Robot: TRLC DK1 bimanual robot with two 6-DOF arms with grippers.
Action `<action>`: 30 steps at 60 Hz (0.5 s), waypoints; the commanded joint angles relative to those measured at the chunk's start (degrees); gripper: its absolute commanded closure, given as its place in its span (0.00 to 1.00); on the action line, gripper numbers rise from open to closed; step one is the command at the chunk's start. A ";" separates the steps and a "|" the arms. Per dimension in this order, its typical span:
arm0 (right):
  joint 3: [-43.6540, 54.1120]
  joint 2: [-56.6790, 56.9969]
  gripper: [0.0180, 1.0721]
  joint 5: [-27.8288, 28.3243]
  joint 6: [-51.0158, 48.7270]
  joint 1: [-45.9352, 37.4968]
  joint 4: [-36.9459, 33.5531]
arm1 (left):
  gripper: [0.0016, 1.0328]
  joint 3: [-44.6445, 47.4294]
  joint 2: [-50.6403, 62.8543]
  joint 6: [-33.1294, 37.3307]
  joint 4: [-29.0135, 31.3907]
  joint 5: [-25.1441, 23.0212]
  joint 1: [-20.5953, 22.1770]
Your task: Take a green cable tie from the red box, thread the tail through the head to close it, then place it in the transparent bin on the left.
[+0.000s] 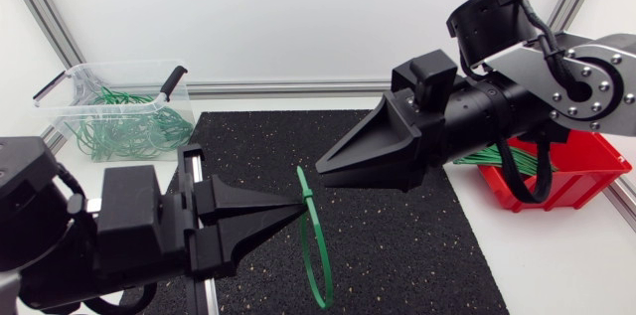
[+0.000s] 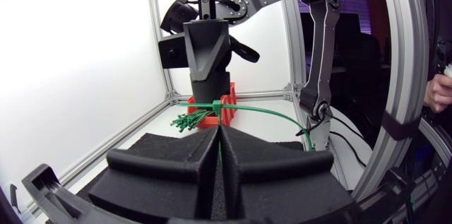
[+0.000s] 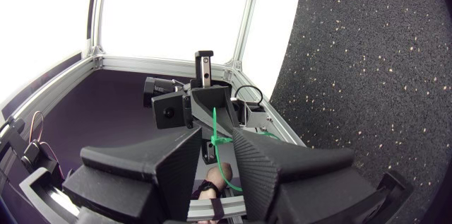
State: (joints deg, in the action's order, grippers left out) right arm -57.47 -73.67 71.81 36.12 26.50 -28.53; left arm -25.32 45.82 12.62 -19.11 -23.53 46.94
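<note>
My left gripper (image 1: 296,212) is pinched tight on the green cable tie (image 1: 320,255), whose loop hangs from the fingertips over the black mat (image 1: 417,245). My right gripper (image 1: 324,168), fingers slightly parted and empty, points at the tie from close by. The red box (image 1: 586,171) sits behind my right arm. The transparent bin (image 1: 70,126) stands at the back left.

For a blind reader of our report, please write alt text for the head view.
The left gripper is shut on a looped green tie above a black mat. The right gripper points at it from nearby. A clear bin of ties stands far left, a red box right.
</note>
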 commanded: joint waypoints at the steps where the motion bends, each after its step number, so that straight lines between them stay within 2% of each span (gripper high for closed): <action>1: -1.68 -2.01 0.64 0.17 -2.72 0.04 -0.29 | 0.96 1.42 0.58 3.11 -0.31 -0.29 -0.09; 10: -1.85 -3.06 0.65 0.26 -5.01 1.71 -0.29 | 0.96 1.33 0.93 4.08 -0.22 -0.29 -0.27; 18: -2.20 -4.11 0.83 0.26 -5.80 2.68 -0.29 | 0.96 1.15 1.37 4.34 -0.13 -0.38 -0.27; 30: -2.64 -4.29 0.84 0.26 -5.80 3.29 -0.38 | 0.96 1.06 2.17 4.52 -0.13 -0.47 -0.18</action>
State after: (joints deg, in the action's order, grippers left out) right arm -58.76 -76.97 71.81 31.22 29.21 -28.53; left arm -25.04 47.20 15.33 -18.98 -23.55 46.94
